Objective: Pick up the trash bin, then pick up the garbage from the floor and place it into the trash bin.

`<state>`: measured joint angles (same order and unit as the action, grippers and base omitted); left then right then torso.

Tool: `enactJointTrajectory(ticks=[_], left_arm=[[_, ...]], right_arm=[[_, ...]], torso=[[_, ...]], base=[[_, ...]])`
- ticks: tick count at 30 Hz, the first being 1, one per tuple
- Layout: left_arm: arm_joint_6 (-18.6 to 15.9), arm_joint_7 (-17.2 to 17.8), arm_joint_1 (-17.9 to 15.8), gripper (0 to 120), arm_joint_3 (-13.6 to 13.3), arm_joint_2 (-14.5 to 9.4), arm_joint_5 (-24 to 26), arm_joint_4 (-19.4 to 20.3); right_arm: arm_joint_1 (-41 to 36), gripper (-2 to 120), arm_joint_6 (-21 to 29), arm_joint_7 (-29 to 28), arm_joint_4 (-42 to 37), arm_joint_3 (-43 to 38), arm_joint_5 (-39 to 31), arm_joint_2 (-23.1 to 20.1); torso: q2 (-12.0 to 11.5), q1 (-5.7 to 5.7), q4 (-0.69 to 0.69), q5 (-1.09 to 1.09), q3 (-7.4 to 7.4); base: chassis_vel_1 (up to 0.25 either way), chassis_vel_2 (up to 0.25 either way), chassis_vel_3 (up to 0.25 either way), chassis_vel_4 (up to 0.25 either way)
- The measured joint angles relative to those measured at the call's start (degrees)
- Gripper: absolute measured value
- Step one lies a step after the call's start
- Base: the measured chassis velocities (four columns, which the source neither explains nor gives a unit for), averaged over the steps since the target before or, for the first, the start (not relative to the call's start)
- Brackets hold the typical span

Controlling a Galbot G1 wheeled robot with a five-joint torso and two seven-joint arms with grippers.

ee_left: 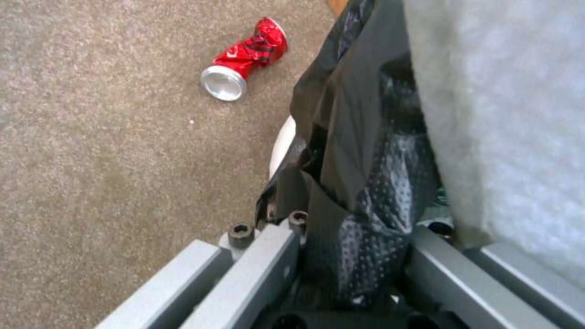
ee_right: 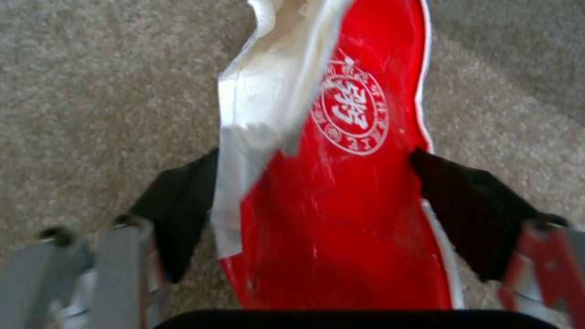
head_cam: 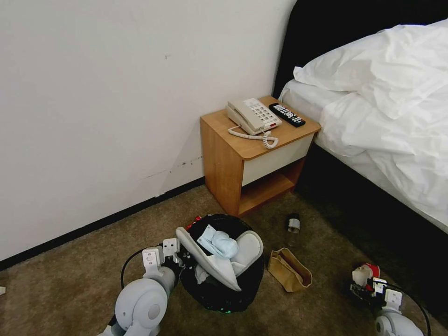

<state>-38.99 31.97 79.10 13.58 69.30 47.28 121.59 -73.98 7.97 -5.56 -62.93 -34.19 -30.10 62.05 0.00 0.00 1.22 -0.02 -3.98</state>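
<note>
Black-lined trash bin (head_cam: 224, 284) upright, holding slippers (head_cam: 212, 263).

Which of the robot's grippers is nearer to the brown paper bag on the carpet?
Right, narrowly. The right gripper, closing on the red packet, sits just beyond the brown paper bag; the left gripper grips the trash bin rim across the bin.

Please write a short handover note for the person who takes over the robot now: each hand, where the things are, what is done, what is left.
Left hand: shut on the trash bin at its rim.
Right hand: closing on the red packet, over the carpet at the right.
Done: slippers and face mask are in the bin.
Left: red packet into the bin; brown paper bag beside the bin, bottle near the nightstand, red can behind the bin.
</note>
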Motion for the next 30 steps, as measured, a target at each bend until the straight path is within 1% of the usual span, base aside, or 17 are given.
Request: enactJointTrajectory(ticks=[1,3,4,5,6,7,10,11,13,14,16,17,19,24,27,28,30], left_arm=[[0.00,0.00,0.00,0,0.00,0.00,0.00,0.00],[0.02,0.01,-0.05,0,-0.02,-0.10,-0.01,-0.11],[0.02,0.01,-0.05,0,-0.02,-0.10,-0.01,-0.11],[0.03,0.02,-0.08,0,-0.03,-0.12,-0.02,-0.13],[0.03,0.03,-0.09,0,-0.06,-0.13,-0.02,-0.17],[0.03,0.03,-0.09,0,-0.06,-0.13,-0.02,-0.17],[0.04,0.05,-0.01,0,-0.10,-0.04,-0.14,-0.34],[0.04,0.05,-0.01,0,-0.10,-0.04,-0.14,-0.34],[0.04,0.05,0.05,0,-0.10,0.04,-0.31,-0.51],[0.04,0.05,0.05,0,-0.10,0.04,-0.31,-0.51],[0.06,0.05,0.06,0,-0.10,0.12,-0.37,-0.58],[0.06,0.05,0.06,0,-0.10,0.12,-0.37,-0.58],[0.09,0.05,0.00,0,-0.05,0.25,-0.42,-0.61],[0.11,0.05,0.03,0,0.02,0.34,-0.53,-0.60],[0.13,0.05,0.00,0,0.08,0.40,-0.62,-0.48],[0.13,0.05,0.00,0,0.08,0.40,-0.62,-0.48],[0.13,0.12,-0.05,0,0.07,0.43,-0.70,-0.41]], right_arm=[[0.00,78,0.00,0.00,0.00,0.00,0.00,0.00],[0.12,64,-0.27,0.29,0.09,0.12,0.02,0.00],[0.12,64,-0.27,0.29,0.09,0.12,0.02,0.00],[0.12,61,-0.32,0.40,0.07,0.16,0.02,-0.01],[0.21,53,-0.42,0.47,0.19,0.18,0.02,-0.04],[0.21,53,-0.42,0.47,0.19,0.18,0.02,-0.04],[0.45,38,-0.80,0.56,0.79,0.17,0.07,-0.12],[0.45,38,-0.80,0.56,0.79,0.17,0.07,-0.12],[0.56,30,-0.91,0.58,1.02,0.10,0.09,-0.09],[0.56,30,-0.91,0.58,1.02,0.10,0.09,-0.09],[0.81,17,-1.10,0.59,1.25,0.12,0.11,0.14],[0.81,17,-1.10,0.59,1.25,0.12,0.11,0.14],[0.95,8,-1.49,0.71,1.36,0.19,0.19,0.33],[0.34,2,-1.56,0.89,0.26,0.22,0.18,0.28],[-1.34,2,-1.44,0.98,-3.11,0.17,0.07,-0.01],[-1.34,2,-1.44,0.98,-3.11,0.17,0.07,-0.01],[-2.56,2,-1.40,0.71,-6.39,-0.25,0.03,-0.40]], torso=[[0.00,0.00,0.00,0.00,0.00],[0.00,0.00,0.00,0.01,0.00],[0.00,0.00,0.00,0.01,0.00],[0.00,0.00,0.01,0.01,0.00],[0.00,0.00,0.01,0.02,0.00],[0.00,0.00,0.01,0.02,0.00],[0.00,0.00,0.04,-0.01,0.00],[0.00,0.00,0.04,-0.01,0.00],[0.00,0.00,0.05,-0.03,0.00],[0.00,0.00,0.05,-0.03,0.00],[0.00,0.00,0.05,-0.02,0.00],[0.00,0.00,0.05,-0.02,0.00],[0.00,0.00,0.03,0.00,0.00],[0.00,0.00,0.00,0.04,-0.01],[0.00,0.00,-0.01,0.10,-0.01],[0.00,0.00,-0.01,0.10,-0.01],[0.00,0.00,-0.01,0.09,-0.01]], base=[[0.000,0.000,0.000,0.000],[0.000,0.000,0.000,0.000],[0.000,0.000,0.000,0.000],[0.000,0.000,0.000,0.000],[0.000,0.000,0.000,0.000],[0.000,0.000,0.000,0.000],[0.000,0.000,0.000,0.000],[0.000,0.000,0.000,0.000],[0.000,0.000,0.000,0.000],[0.000,0.000,0.000,0.000],[0.000,0.000,0.000,0.000],[0.000,0.000,0.000,0.000],[0.000,0.000,0.000,0.000],[0.000,0.000,0.000,0.000],[0.000,0.000,0.000,0.000],[0.000,0.000,0.000,0.000],[0.000,0.000,0.000,0.000]])
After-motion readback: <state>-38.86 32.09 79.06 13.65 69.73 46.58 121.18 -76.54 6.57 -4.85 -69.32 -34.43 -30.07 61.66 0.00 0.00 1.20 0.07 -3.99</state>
